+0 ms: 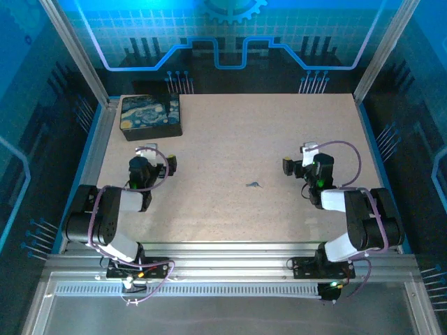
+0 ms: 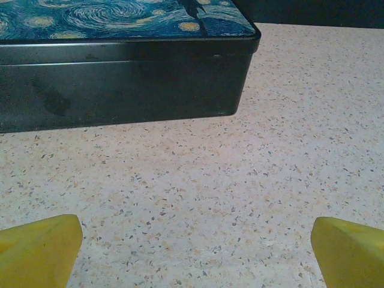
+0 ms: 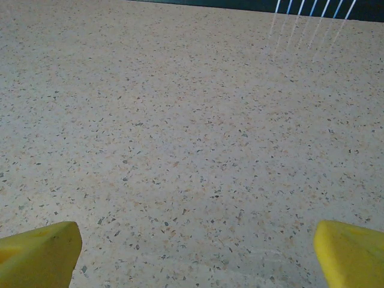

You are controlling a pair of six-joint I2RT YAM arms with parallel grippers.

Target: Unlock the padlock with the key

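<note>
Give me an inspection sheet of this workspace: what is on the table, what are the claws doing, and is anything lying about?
surface: speckled beige table, flat, no spills seen.
job's things: tiny dark metal thing mid-table between the arms, untouched; too small to tell padlock from key.
clutter: black box with swirl-painted lid, closed, far left corner.
grippers: left gripper open, facing the box, apart from it; right gripper open over bare table; both hold nothing.
cables: purple cable in loose loops along each arm.
surroundings: metal frame and blue-lit panels around the table.
</note>
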